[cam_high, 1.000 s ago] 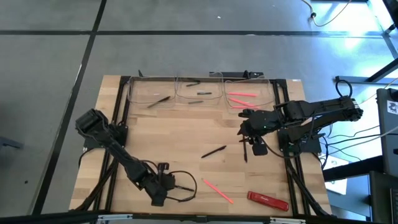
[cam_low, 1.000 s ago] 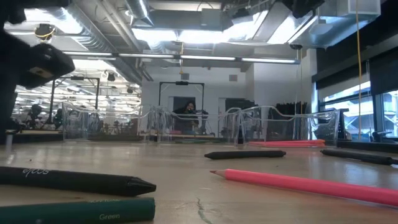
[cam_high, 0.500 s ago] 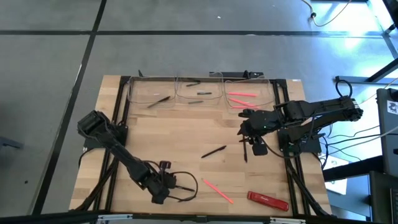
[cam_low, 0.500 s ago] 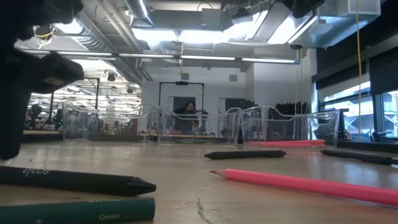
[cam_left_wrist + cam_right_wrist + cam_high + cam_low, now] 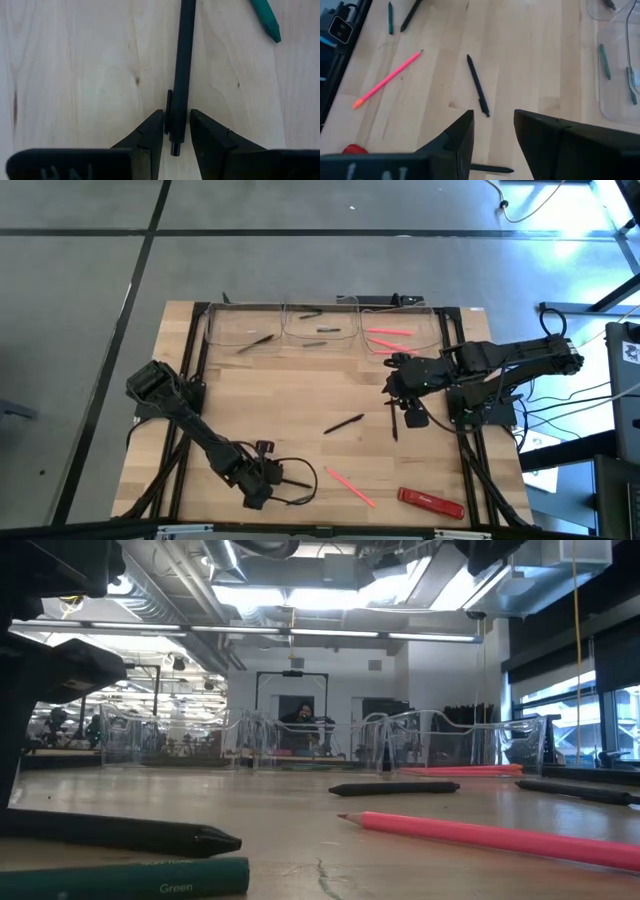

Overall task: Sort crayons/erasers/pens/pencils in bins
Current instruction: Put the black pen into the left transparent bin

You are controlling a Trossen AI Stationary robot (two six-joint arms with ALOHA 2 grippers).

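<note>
A black pen (image 5: 181, 60) lies flat on the wood near the table's front left, also in the low view (image 5: 120, 832). My left gripper (image 5: 176, 117) points down over the pen's clip end, open, one finger on each side. A green crayon (image 5: 265, 20) lies beside the pen. My right gripper (image 5: 494, 125) hangs open and holding nothing above the table's right middle (image 5: 395, 385). Below it lie another black pen (image 5: 478, 86) and a pink pencil (image 5: 387, 80). Three clear bins (image 5: 322, 328) stand along the far edge. My left gripper has its fingers (image 5: 150, 130) on either side of the black pen's clip end (image 5: 170, 107), coming from above and slanting, across the pen. The gap is barely wider than the pen, and I cannot tell whether a finger touches it. The pen lies on the table.
The left bin (image 5: 240, 332) holds a black pen, the middle one short grey-green sticks, the right one (image 5: 400, 335) pink sticks. A flat red bar (image 5: 431, 502) lies at the front right. A third black pen (image 5: 394, 425) lies below the right arm. Black frame rails edge the table.
My left gripper has come down over the black pen's clip end, its fingers now outside the low view. The pen has shifted a little on the wood, and its printed label no longer shows.
</note>
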